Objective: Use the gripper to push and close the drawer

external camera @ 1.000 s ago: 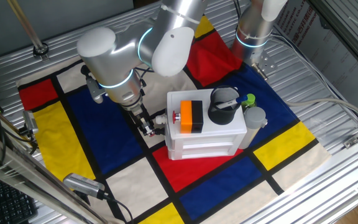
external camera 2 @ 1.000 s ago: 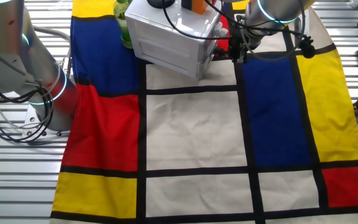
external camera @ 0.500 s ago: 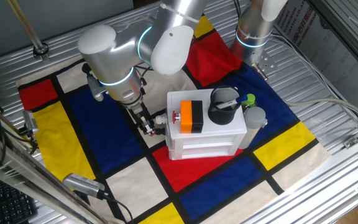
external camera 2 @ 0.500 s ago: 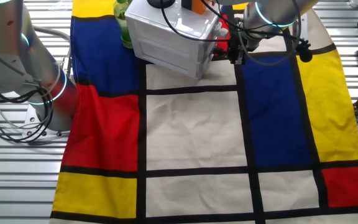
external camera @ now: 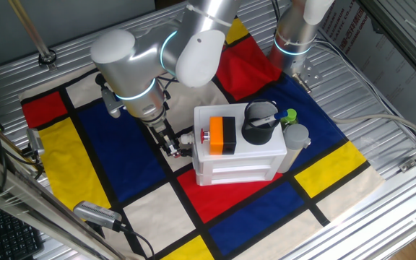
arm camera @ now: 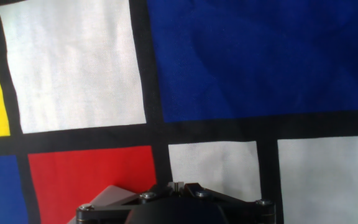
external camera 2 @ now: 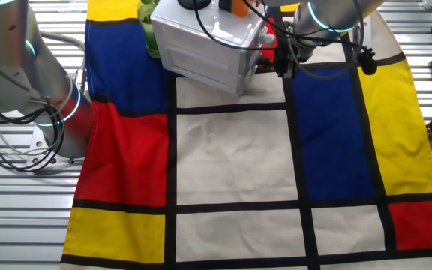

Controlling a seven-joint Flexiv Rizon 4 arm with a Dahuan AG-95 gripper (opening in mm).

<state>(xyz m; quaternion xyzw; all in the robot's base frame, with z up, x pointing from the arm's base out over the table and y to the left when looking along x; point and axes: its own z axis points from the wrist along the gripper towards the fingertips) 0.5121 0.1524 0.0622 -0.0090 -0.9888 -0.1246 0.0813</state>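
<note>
Our gripper [external camera: 172,146] sits low over the patterned cloth, right at the left end of the small white cabinet [external camera: 238,160], its black fingers pointing down. In the hand view the linkage meets at the bottom of the frame and the fingertips appear drawn together with nothing between them, so we judge it closed and empty; the fixed views are too small to confirm this.

Just beside the gripper, the drawer [external camera: 188,139] shows only as a short white end poking from the cabinet's side, so it looks to us nearly home. From the other fixed view the gripper [external camera 2: 282,64] is close against that same corner of the cabinet [external camera 2: 208,45], though we cannot tell whether it touches.

We expect the drawer to be light, stiff plastic that slides easily, and the cabinet itself is probably light enough to skid on the cloth [external camera: 121,159]. No grasp is needed: we would press flat on the end face, near the knob, pushing straight along the slide so the tray does not jam or twist the cabinet.

An orange-and-black block [external camera: 222,135] and a black cup [external camera: 258,124] rest on top and could shift if we shove hard.
</note>
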